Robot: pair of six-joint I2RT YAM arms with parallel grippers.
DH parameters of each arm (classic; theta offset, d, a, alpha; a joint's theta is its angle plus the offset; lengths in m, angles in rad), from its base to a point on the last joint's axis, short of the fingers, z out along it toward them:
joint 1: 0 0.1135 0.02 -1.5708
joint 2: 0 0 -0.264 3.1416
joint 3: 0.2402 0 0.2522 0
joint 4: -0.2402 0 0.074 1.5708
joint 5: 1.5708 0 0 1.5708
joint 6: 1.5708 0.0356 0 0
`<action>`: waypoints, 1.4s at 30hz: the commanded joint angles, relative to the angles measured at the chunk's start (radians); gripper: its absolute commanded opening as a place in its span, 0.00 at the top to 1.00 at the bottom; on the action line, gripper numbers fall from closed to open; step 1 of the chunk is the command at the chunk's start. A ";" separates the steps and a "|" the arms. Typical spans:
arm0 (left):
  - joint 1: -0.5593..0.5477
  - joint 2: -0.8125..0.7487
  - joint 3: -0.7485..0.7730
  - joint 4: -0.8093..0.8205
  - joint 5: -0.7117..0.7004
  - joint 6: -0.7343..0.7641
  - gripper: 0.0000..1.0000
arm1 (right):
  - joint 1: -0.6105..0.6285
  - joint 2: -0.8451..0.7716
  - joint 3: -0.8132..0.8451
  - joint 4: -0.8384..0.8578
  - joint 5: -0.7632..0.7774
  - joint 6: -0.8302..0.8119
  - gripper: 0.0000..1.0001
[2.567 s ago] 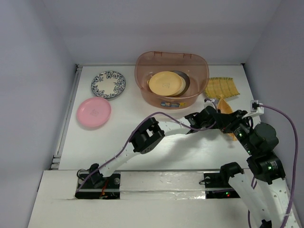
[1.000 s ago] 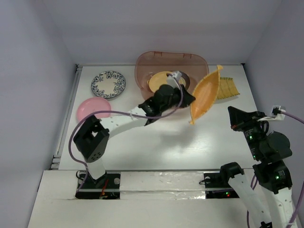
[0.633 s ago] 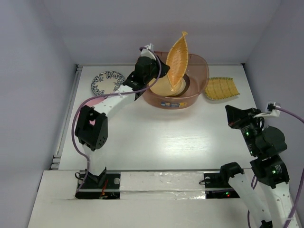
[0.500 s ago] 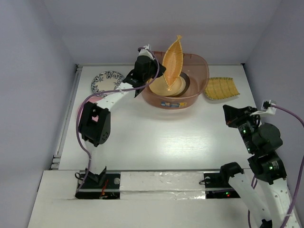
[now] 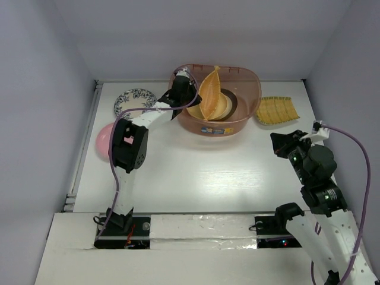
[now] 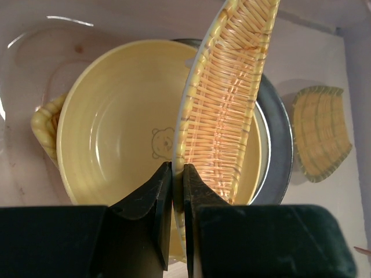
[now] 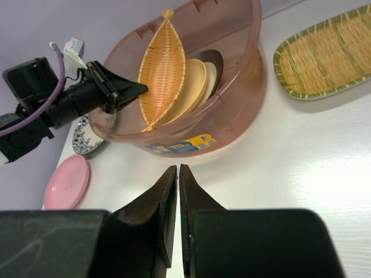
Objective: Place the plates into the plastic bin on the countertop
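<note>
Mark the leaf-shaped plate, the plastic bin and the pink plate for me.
leaf-shaped plate (image 5: 209, 95), top external view, middle of its woven face.
plastic bin (image 5: 189, 123), top external view, on its near wall.
pink plate (image 7: 65, 182), right wrist view, centre of its face.

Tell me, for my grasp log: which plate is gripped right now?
The orange leaf-shaped plate, standing on edge in the bin, clamped by the left pincer; no other plate is gripped.

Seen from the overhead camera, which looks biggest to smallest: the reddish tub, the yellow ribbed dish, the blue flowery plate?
1. plastic bin, clearly largest.
2. yellow ribbed plate and blue-and-white plate look alike. The left arm covers part of the latter, so I won't rank them.
</note>
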 commanded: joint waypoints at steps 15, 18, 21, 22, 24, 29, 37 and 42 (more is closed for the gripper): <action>-0.002 -0.084 -0.042 0.049 -0.030 0.055 0.59 | 0.006 0.138 -0.133 0.171 0.164 0.049 0.88; -0.002 -0.151 -0.094 0.082 -0.059 0.061 0.51 | 0.006 0.174 -0.159 0.216 0.212 0.072 0.88; -0.002 -0.276 -0.201 0.186 -0.074 0.072 0.41 | 0.006 0.272 -0.159 0.251 0.232 0.094 0.92; -0.014 -0.312 -0.246 0.225 -0.121 0.080 0.38 | -0.006 0.326 -0.160 0.266 0.236 0.100 0.93; -0.050 -0.414 -0.281 0.256 -0.152 0.115 0.34 | -0.035 0.377 -0.160 0.323 0.249 0.120 0.94; -0.153 -0.639 -0.390 0.333 -0.255 0.184 0.32 | -0.140 0.587 -0.117 0.429 0.200 0.178 0.78; -0.270 -0.877 -0.677 0.447 -0.272 0.169 0.32 | -0.351 0.854 -0.012 0.494 0.062 0.304 0.56; -0.293 -1.007 -0.806 0.482 -0.257 0.114 0.33 | -0.393 0.992 0.074 0.482 0.035 0.403 0.52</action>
